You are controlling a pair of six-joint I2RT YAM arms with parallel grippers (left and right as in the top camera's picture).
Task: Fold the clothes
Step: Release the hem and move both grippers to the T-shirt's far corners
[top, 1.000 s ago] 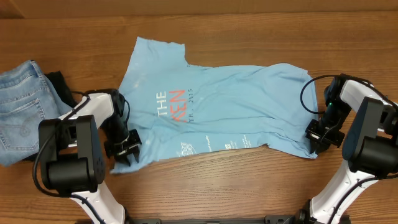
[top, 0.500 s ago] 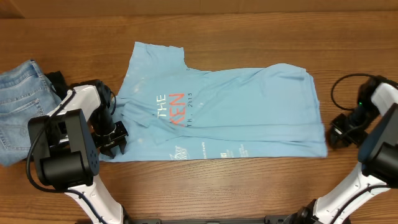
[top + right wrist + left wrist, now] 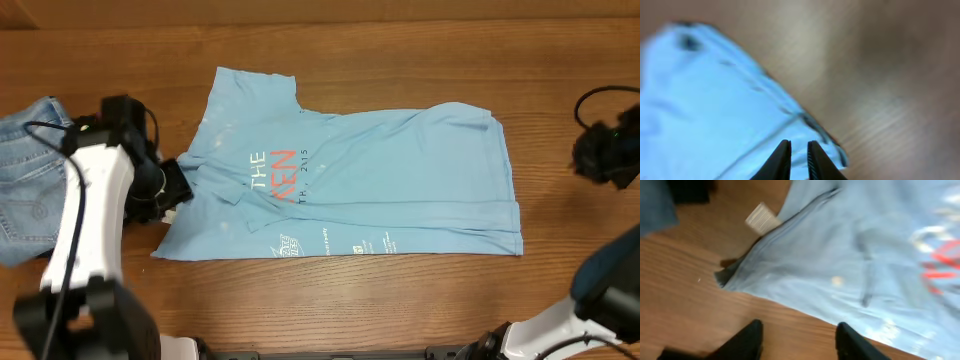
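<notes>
Here's the light sky-blue cotton T-shirt (image 3: 380, 190), spread flat in the middle of the brown wooden table (image 3: 400, 300), its white and orange-red lettering facing up and one sleeve pointing to 11 o'clock. We see the left gripper (image 3: 166, 190) raised at the shirt's 9 o'clock edge. Its black fingers (image 3: 751, 336) are wide apart with nothing between them, and the shirt's edge lies just beyond at 12. The right gripper (image 3: 799, 146) hangs at 3 o'clock, clear of the cloth, fingers narrow and gripping nothing.

- The T-shirt (image 3: 350, 180) now lies flatter, with its bottom edge straight.
- The left gripper (image 3: 800, 327) let go of its left edge.
- The right gripper (image 3: 798, 145) moved off its right edge.
</notes>
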